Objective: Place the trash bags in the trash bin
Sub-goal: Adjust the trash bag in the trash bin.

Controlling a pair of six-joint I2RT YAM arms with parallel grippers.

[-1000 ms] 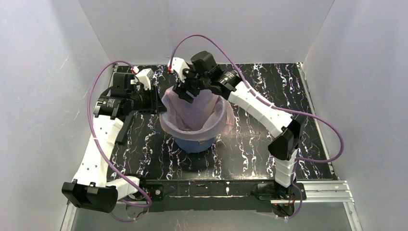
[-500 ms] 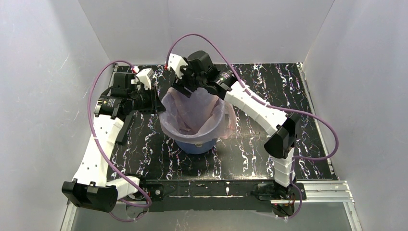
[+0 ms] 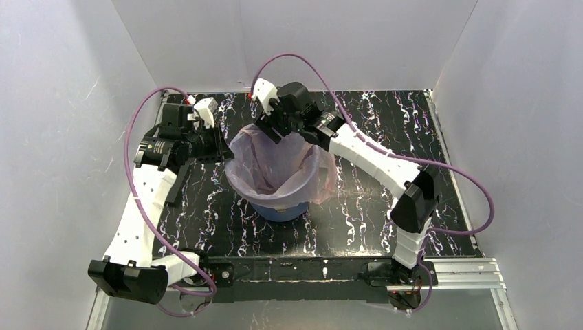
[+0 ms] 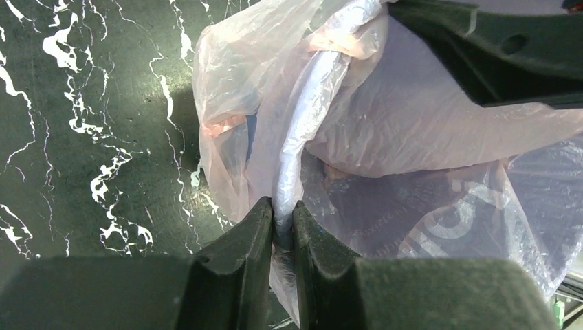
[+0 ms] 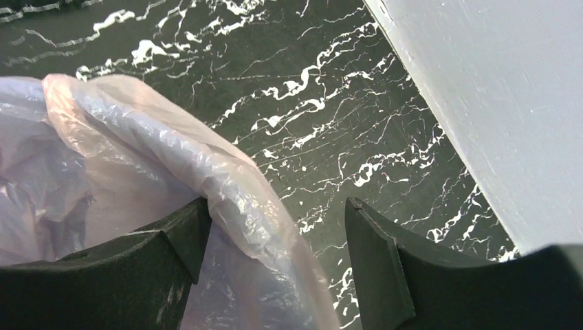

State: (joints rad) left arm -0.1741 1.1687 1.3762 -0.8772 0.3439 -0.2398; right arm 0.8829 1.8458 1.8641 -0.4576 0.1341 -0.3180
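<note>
The pale-pink trash bag [image 3: 275, 161] lines the blue trash bin [image 3: 278, 208] at the table's middle, its film folded out over the rim. My left gripper [image 3: 227, 152] is at the bin's left rim. In the left wrist view it [image 4: 282, 221] is shut on the trash bag [image 4: 412, 117] where the film wraps the rim. My right gripper [image 3: 273, 132] hangs over the far rim. In the right wrist view it [image 5: 275, 237] is open and straddles the bag-covered edge [image 5: 137, 151], with one finger inside and one outside.
The black marbled table [image 3: 385, 117] is boxed in by white walls on three sides, and one wall [image 5: 495, 89] stands close behind the right gripper. Purple cables [image 3: 302, 62] arch over both arms. The right arm's dark finger [image 4: 495, 48] crosses above the bag.
The left jaws have closed onto the bag at the left rim. The right gripper has shifted a little to the right along the far rim and stayed open.
</note>
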